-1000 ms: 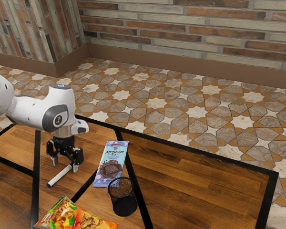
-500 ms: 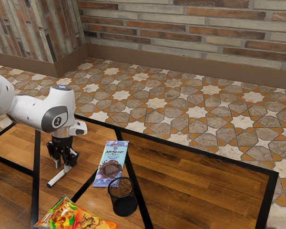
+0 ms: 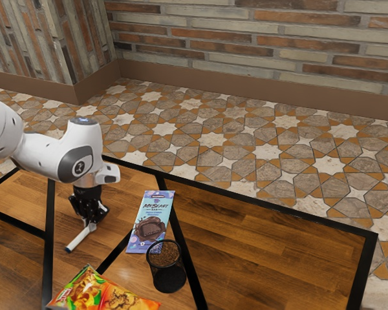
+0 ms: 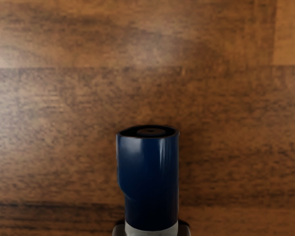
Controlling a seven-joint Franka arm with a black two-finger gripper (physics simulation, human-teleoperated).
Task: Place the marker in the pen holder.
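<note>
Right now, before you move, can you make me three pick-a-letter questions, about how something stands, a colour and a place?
1. How is the pen holder? A) on its side B) upright C) upside down
2. What colour is the end of the marker in the wrist view? A) blue B) red C) yellow
3. Where is the marker? A) on the floor B) inside the pen holder C) at the gripper

1 B: its open rim is on top.
2 A: blue shows there.
3 C: fingers hold it on both sides.

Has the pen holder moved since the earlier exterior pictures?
No. In the exterior view, the pen holder keeps its place against the black table strip, with no shift either way.
</note>
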